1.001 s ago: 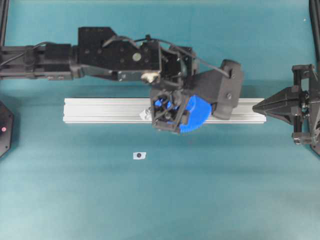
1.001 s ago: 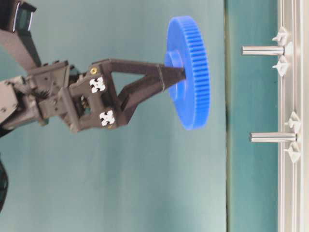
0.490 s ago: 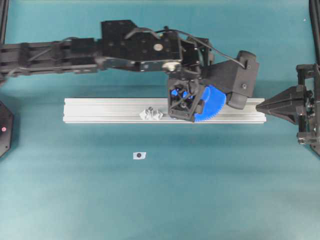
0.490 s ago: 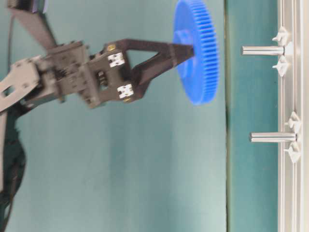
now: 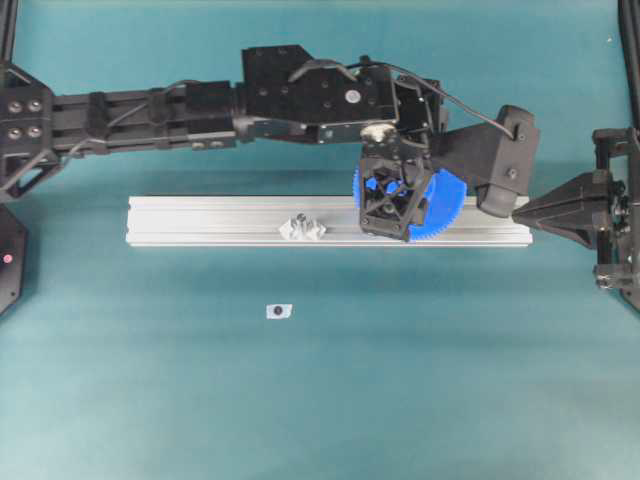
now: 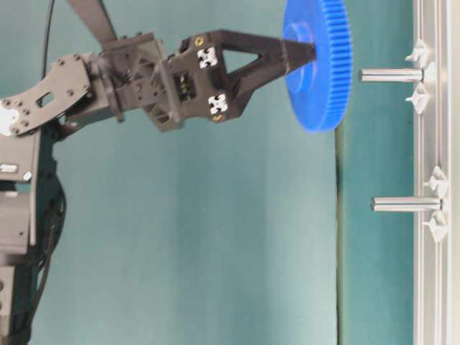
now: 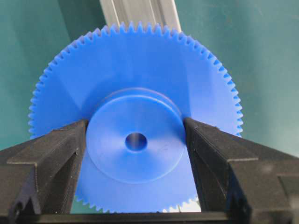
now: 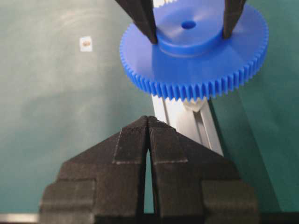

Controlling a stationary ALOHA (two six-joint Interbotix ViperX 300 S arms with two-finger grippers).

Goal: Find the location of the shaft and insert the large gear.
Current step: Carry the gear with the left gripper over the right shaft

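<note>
The large gear [image 6: 320,79], a bright blue toothed disc, hangs flat above the rail, gripped by its raised hub [image 7: 135,158]. My left gripper [image 6: 307,52] is shut on that hub, one finger on each side. The shaft [image 6: 392,75] is the upper silvery pin standing off the aluminium rail [image 6: 431,287] between two clear mounts. A small gap separates its tip from the gear face, and the hub sits a little to one side of the pin's line. From overhead the gear [image 5: 445,205] and left gripper [image 5: 395,205] hide the shaft. My right gripper [image 8: 147,119] is shut and empty at the rail's right end [image 5: 512,213].
A second silvery pin [image 6: 406,204] with clear mounts [image 5: 303,228] stands farther left on the rail [image 5: 200,220]. A small white tag with a dark dot [image 5: 279,311] lies on the teal mat in front of the rail.
The left arm has carried the gear rightwards along the rail and closer to it, from between the two pins to over the right one. The right gripper has stayed put.
</note>
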